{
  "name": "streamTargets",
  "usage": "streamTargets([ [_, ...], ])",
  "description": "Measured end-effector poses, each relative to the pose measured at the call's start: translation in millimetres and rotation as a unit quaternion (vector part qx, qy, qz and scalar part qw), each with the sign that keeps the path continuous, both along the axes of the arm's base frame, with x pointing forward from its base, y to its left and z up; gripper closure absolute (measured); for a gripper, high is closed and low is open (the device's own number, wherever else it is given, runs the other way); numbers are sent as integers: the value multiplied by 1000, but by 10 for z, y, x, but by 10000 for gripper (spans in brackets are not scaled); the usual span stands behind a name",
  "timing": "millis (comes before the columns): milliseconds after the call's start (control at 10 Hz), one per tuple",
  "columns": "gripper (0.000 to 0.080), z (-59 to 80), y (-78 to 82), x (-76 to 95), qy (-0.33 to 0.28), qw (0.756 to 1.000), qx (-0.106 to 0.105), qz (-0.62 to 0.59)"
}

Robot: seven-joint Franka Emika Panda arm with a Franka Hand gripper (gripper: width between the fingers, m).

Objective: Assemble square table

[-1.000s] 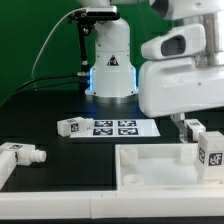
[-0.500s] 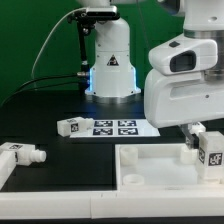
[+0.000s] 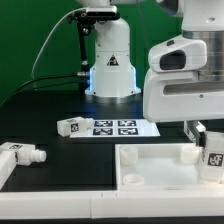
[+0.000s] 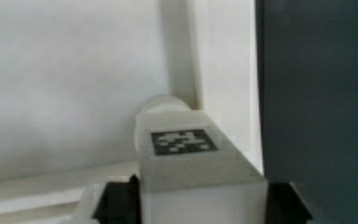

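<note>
Four legs show in the exterior view. The held leg (image 3: 212, 155) is at that view's right edge, over the near-right corner of the square panel (image 3: 150, 172). A second leg (image 3: 70, 127) lies just beside the marker board (image 3: 117, 127). A third leg (image 3: 22, 155) lies at the view's left, on the dark table (image 3: 60, 100).

The wrist view best shows the grip. The gripper (image 4: 202, 192) pinches the held leg, with one dark finger against each side. That leg's long axis runs straight out from between the fingers (image 4: 131, 195). Its rounded tip points at the panel's raised rim and its tag faces the camera.

Against half a second ago, the held leg sits slightly lower, its tag more tilted. The loose legs lie unchanged.
</note>
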State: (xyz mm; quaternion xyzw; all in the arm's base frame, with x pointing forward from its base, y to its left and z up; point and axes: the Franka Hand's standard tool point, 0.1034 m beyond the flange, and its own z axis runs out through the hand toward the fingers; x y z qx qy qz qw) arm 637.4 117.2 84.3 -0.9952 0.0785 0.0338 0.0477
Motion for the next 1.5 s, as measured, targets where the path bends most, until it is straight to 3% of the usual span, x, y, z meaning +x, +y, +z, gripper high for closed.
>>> streamTargets([
  [200,497,-12,-11,-23,-36,994,0,-103],
  [500,499,-15,-10,-22,-25,935,30,-352],
  [700,499,-19,-43,1,-6,893,52,-447],
  [800,499,-20,-43,0,-5,891,53,-451],
  [900,499,-20,-42,-1,-5,892,53,-450],
  [1000,318,-20,-39,-1,-6,894,52,-445],
  [1100,207,-5,-14,1,-23,933,45,-356],
  [1200,207,11,20,5,-38,965,39,-255],
  [1300,160,25,68,3,-46,982,35,-178],
  [1500,152,14,32,4,-53,989,34,-136],
])
